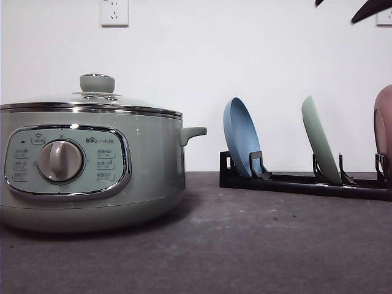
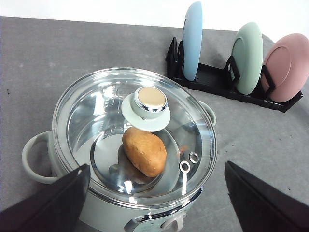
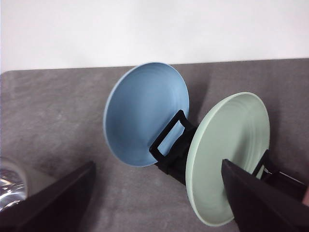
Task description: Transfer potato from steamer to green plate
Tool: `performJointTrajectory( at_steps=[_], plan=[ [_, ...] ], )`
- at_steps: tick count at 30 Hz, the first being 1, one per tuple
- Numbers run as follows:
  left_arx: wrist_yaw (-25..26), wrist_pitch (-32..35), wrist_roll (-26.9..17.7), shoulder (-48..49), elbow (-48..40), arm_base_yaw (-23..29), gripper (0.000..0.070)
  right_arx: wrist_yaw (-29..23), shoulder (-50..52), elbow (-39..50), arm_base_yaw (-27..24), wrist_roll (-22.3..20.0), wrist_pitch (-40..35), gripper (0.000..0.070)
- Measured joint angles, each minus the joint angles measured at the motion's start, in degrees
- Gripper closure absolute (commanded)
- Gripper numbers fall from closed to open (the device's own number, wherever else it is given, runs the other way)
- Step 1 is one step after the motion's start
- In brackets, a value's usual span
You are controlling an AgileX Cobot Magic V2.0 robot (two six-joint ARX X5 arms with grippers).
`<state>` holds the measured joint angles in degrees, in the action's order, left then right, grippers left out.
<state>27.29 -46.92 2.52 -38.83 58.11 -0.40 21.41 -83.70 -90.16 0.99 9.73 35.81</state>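
The potato (image 2: 144, 151), orange-brown and lumpy, lies inside the steamer (image 1: 92, 177) under its shut glass lid (image 2: 96, 116) with a green knob (image 2: 150, 101). My left gripper (image 2: 157, 168) hovers above the steamer's front, open and holding nothing, with one finger on each side of the pot. The green plate (image 3: 227, 159) stands on edge in a black rack (image 1: 294, 184), to the right of the steamer (image 2: 43, 154). Above that rack my right gripper (image 3: 158, 166) is open and holds nothing, between the green plate (image 1: 318, 147) and a blue plate (image 3: 145, 121).
The rack (image 2: 212, 79) also holds the blue plate (image 1: 242, 138) on the left and a pink plate (image 2: 287, 65) on the right. A dark arm part (image 1: 367, 9) shows at the top right of the front view. Bare grey tabletop (image 1: 257, 245) lies in front.
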Motion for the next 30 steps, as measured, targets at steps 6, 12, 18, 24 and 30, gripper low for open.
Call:
performJointTrajectory(
  at_steps=[6,12,18,24,30],
  plan=[
    [0.0,0.0,-0.04,0.0,0.0,0.0,0.0128,-0.15,-8.25,-3.07,1.35,0.51,-1.72,0.0173],
    [0.0,0.0,-0.04,0.0,0.0,0.0,0.0128,-0.41,-13.81,-3.07,2.06,2.15,-5.29,0.0173],
    [0.0,0.0,-0.04,0.0,0.0,-0.02,0.0128,-1.48,-17.79,-3.07,2.08,2.79,-6.49,0.0174],
    [0.0,0.0,-0.04,0.0,0.0,0.0,0.0128,-2.29,-20.02,-3.07,2.06,2.79,-6.64,0.0246],
    [0.0,0.0,-0.04,0.0,0.0,0.0,0.0128,-3.33,-21.3,-3.07,2.08,2.81,-6.81,0.0362]
  ],
)
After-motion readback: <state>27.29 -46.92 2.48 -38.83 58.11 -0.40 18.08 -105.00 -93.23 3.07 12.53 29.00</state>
